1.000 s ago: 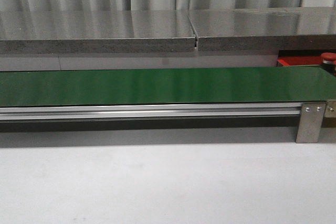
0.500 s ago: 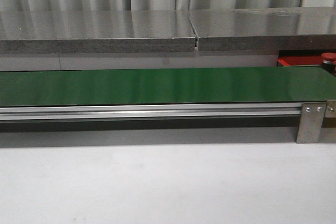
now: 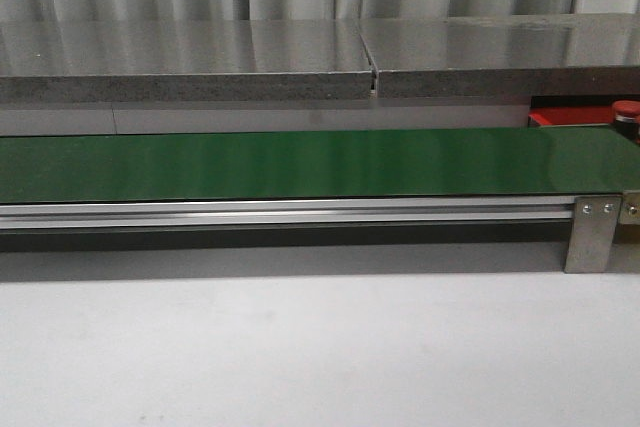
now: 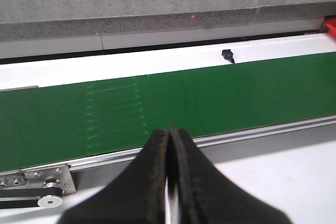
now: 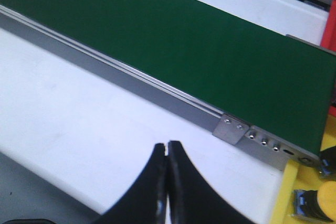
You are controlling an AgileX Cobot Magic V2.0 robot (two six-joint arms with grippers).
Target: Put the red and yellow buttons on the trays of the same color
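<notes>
A red button [image 3: 625, 109] stands on the red tray [image 3: 570, 116] at the far right, behind the belt's end. One corner of the red tray [image 4: 331, 24] also shows in the left wrist view. A yellow tray [image 5: 286, 195] lies past the belt's end in the right wrist view, and a yellow button [image 5: 320, 205] lies on its side in it. My left gripper [image 4: 168, 130] is shut and empty, held back in front of the belt. The right gripper [image 5: 167, 144] is also shut and empty, above the white table in front of the belt. Neither gripper shows in the front view.
The long green belt [image 3: 300, 164] crosses the scene on an aluminium rail [image 3: 290, 212] with a metal bracket [image 3: 592, 232] at its right end. A grey stone ledge [image 3: 300, 62] runs behind it. A small black part [image 4: 227, 54] sits on the white strip beyond the belt.
</notes>
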